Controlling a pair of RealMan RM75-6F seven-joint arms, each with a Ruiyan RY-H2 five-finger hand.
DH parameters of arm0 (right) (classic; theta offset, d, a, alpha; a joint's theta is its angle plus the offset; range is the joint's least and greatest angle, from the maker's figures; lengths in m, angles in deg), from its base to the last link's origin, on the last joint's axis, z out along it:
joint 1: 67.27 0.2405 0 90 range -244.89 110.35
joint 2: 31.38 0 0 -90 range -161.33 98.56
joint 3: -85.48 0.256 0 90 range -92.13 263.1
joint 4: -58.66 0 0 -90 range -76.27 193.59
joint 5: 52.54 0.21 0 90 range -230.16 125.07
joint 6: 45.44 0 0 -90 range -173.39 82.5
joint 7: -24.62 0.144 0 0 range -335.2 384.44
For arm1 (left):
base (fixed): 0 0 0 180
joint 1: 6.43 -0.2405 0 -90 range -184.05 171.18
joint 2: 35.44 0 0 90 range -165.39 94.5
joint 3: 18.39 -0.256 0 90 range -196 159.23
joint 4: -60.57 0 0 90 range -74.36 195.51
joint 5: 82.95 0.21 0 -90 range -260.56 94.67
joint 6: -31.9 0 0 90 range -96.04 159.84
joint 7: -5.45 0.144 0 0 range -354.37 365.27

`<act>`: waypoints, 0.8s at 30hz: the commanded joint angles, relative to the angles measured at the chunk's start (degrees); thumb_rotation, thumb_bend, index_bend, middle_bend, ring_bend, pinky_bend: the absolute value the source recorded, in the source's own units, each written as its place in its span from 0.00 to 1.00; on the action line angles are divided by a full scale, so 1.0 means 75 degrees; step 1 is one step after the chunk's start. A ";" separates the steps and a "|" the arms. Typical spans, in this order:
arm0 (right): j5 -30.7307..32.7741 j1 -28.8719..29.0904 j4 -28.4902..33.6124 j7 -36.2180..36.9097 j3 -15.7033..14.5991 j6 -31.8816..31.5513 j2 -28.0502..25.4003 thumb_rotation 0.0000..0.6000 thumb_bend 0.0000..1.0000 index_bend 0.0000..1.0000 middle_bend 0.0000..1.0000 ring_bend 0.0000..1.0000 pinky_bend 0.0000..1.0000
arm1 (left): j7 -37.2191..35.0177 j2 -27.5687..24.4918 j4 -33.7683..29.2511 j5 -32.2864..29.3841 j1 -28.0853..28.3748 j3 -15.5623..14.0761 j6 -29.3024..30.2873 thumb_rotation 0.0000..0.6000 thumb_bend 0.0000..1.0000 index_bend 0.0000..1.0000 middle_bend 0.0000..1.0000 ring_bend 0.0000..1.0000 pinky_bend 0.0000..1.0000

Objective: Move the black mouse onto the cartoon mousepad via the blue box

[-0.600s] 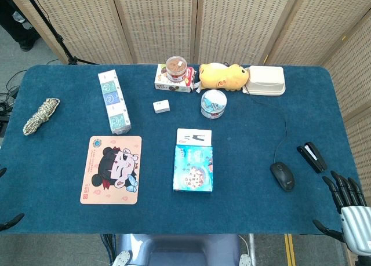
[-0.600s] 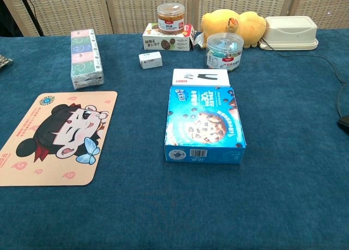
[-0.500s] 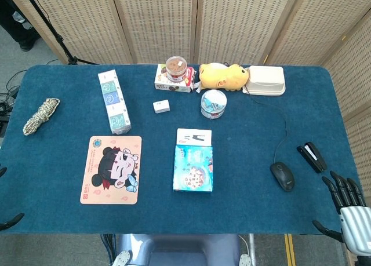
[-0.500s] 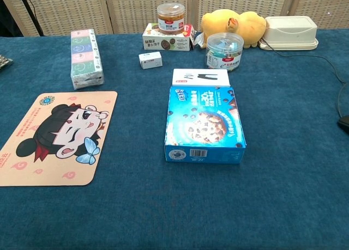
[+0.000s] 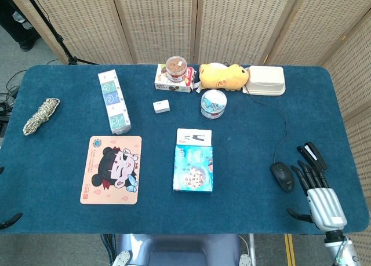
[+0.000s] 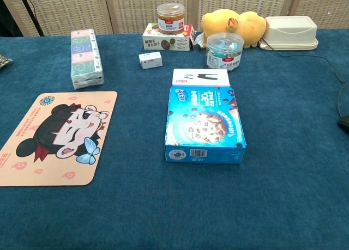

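Observation:
The black mouse (image 5: pixel 282 175) lies on the blue table at the right, its cable running back to the white case; only its edge (image 6: pixel 344 123) shows in the chest view. My right hand (image 5: pixel 317 193) hovers just right of and nearer than the mouse, fingers spread, holding nothing. The blue box (image 5: pixel 193 168) (image 6: pixel 204 124) sits in the middle. The cartoon mousepad (image 5: pixel 111 169) (image 6: pixel 56 136) lies to the left. Of my left hand only dark fingertips (image 5: pixel 10 222) show at the bottom left corner.
A black stapler (image 5: pixel 312 156) lies right beside my right hand's fingertips. At the back stand a tissue pack (image 5: pixel 113 100), a snack box with a jar (image 5: pixel 175 76), a yellow plush (image 5: pixel 223 76), a clear tub (image 5: pixel 213 103) and a white case (image 5: pixel 264 80). A rope coil (image 5: pixel 40 115) lies far left.
My right hand has moved left and forward over the table, closing in on the mouse and stapler. Nothing else has shifted.

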 commanded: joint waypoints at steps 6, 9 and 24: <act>0.1680 0.0843 0.0068 -0.0984 0.0591 0.1225 0.1191 1.00 0.00 0.00 0.00 0.00 0.00 | -0.0158 -0.0068 0.0004 -0.0082 0.0031 0.0029 -0.0085 1.00 0.04 0.00 0.00 0.00 0.00; 0.2129 0.1000 -0.0111 -0.1241 0.0708 0.1347 0.1666 1.00 0.00 0.00 0.00 0.00 0.00 | -0.0224 -0.0086 0.0020 -0.0093 0.0034 0.0031 -0.0101 1.00 0.04 0.00 0.00 0.00 0.00; 0.3503 0.1462 -0.0977 -0.1739 0.1076 0.1570 0.2548 1.00 0.00 0.00 0.00 0.00 0.00 | -0.0679 -0.0154 0.0204 -0.0113 -0.0005 0.0033 -0.0064 1.00 0.04 0.00 0.00 0.00 0.00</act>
